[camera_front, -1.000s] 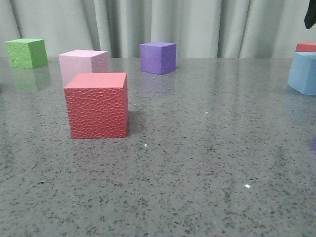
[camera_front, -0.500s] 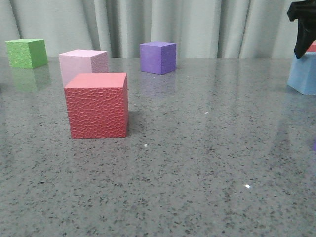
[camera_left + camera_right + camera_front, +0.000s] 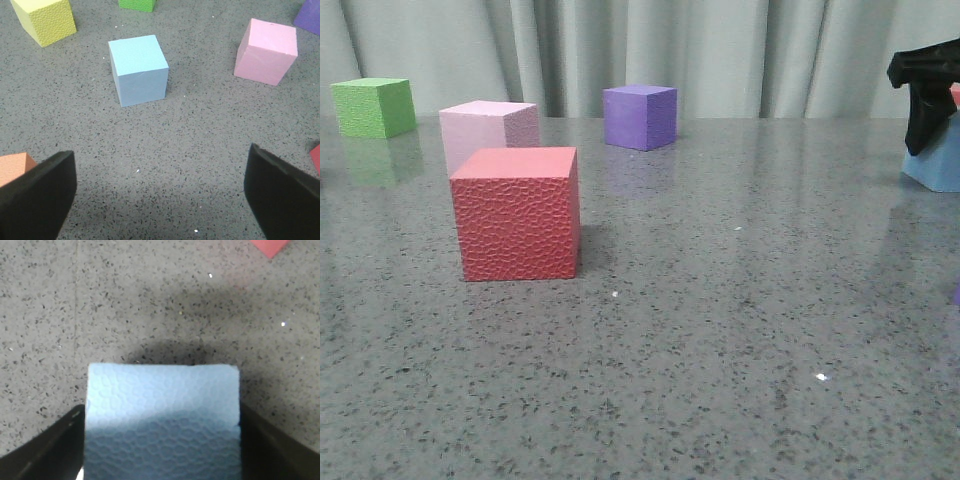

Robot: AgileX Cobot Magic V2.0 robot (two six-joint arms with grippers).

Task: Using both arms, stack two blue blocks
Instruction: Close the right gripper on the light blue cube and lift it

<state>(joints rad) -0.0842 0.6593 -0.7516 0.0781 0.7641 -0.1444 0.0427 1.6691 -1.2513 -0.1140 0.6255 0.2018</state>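
Your right hand (image 3: 160, 450) brackets one blue block (image 3: 161, 410), fingers not visibly clamped; closing off-centre could twist it. Your left hand (image 3: 160, 200) hangs released near the other blue block (image 3: 138, 69).

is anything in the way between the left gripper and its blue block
Nothing visible is. In the left wrist view the blue block sits on bare table ahead of the open left gripper; the yellow cube and pink cube stand off to either side.
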